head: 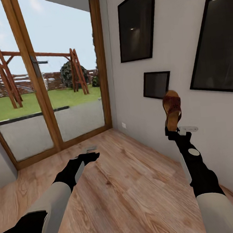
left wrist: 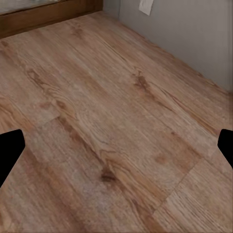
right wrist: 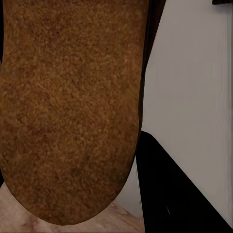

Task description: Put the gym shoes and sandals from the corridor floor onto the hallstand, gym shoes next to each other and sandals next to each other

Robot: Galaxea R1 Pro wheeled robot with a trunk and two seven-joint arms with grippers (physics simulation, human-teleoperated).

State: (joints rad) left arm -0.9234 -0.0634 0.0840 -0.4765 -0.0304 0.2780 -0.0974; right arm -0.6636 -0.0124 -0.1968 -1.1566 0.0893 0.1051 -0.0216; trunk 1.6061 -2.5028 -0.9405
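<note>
A sandal [head: 172, 108] is held upright in the right hand [head: 172, 132], raised above the corridor floor [head: 129, 179] just before the wall [head: 216, 122] at the right. The left hand [head: 91, 156] is held low over the floor, with the glass door [head: 50, 83] behind it.

Floor [head: 136, 185] bare between arms, open run ahead to glass door [head: 58, 100]. Left hand [head: 92, 156] low over bare planks, fingers spread, room on all sides. Right hand [head: 173, 132] raised, clamped on sandal [head: 172, 111] standing upright (toe up), close to wall [head: 136, 104]; wall with dark frames [head: 156, 84] blocks right side. Door frame closes far end.
</note>
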